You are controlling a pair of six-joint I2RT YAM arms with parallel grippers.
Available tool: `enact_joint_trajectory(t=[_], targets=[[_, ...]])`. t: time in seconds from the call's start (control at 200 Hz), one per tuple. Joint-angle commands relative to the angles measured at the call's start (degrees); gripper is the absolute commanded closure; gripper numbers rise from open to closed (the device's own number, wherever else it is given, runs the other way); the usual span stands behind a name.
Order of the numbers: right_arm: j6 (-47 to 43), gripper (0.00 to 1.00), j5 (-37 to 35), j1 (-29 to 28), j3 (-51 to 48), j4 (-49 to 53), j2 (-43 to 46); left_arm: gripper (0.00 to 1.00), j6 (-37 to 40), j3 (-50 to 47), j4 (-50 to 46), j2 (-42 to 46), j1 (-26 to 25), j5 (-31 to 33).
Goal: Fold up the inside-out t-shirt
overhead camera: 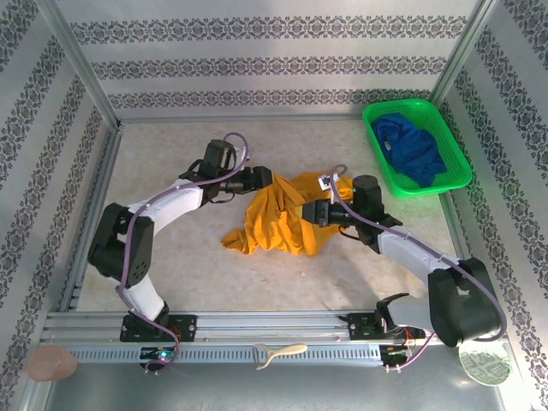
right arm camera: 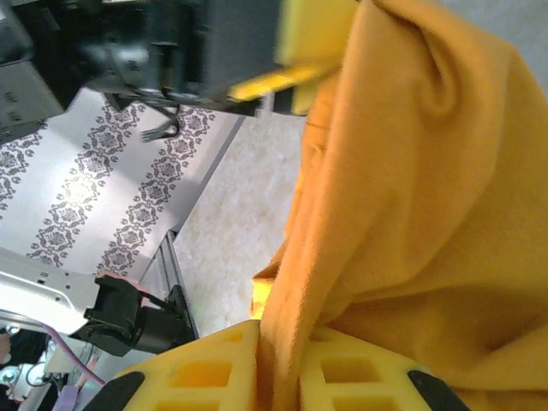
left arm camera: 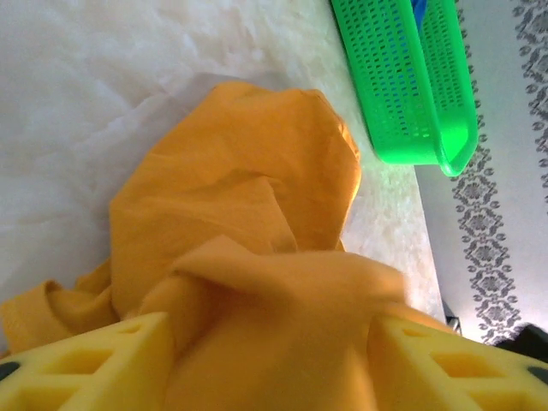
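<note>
The orange-yellow t-shirt (overhead camera: 278, 224) lies bunched and wrinkled in the middle of the table. My left gripper (overhead camera: 262, 180) is at its upper left edge. In the left wrist view its yellow fingers (left arm camera: 128, 351) stand wide apart, the gripper (left arm camera: 270, 330) open, with t-shirt (left arm camera: 240, 180) cloth bulging loosely between them. My right gripper (overhead camera: 313, 212) is at the shirt's right side. In the right wrist view it (right arm camera: 287, 338) is shut on a thin fold of the t-shirt (right arm camera: 428, 171), which hangs up and away from the pads. The left gripper's finger (right arm camera: 308, 43) shows at the top of that view.
A green basket (overhead camera: 456, 147) holding a dark blue garment (overhead camera: 413, 147) stands at the back right; its wall (left arm camera: 411, 86) is close beyond the shirt. Patterned walls enclose the table. A metal rail (overhead camera: 257, 330) runs along the near edge.
</note>
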State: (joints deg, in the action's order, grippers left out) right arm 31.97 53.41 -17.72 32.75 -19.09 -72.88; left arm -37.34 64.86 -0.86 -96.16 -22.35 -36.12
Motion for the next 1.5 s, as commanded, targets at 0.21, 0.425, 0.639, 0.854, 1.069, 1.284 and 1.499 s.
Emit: enact_joint_trajectory(t=[0.21, 0.425, 0.639, 0.854, 1.069, 1.284, 1.499], targets=[[4.2, 1.0, -0.7, 0.6, -1.7, -8.2, -2.9, 0.33, -5.3, -13.4, -3.1, 22.3, -5.7, 10.7], [6.2, 1.0, -0.3, 0.6, -1.4, -8.8, -1.2, 0.32, -9.6, -17.3, 0.8, 20.4, -17.4, 21.7], [7.2, 1.0, -0.1, 0.8, -2.8, -7.8, 3.0, 0.28, -9.2, -12.6, 2.1, 11.2, -19.0, 26.0], [8.4, 1.0, 0.5, 1.2, -3.6, -6.9, 7.4, 0.23, -8.0, -9.8, 4.7, 4.0, -18.6, 27.9], [10.0, 1.0, 1.2, 4.2, -5.8, -7.6, 11.3, 1.0, -6.8, -12.7, 14.0, 4.9, -16.1, 23.0], [9.7, 1.0, -5.6, 7.1, -7.8, -9.0, 5.0, 1.0, -2.2, -18.5, 25.5, 14.1, -12.5, 6.3], [9.1, 0.67, -14.2, 7.5, -5.9, -8.2, -7.3, 1.0, -3.4, -22.0, 36.0, 18.0, -11.1, -8.2]])
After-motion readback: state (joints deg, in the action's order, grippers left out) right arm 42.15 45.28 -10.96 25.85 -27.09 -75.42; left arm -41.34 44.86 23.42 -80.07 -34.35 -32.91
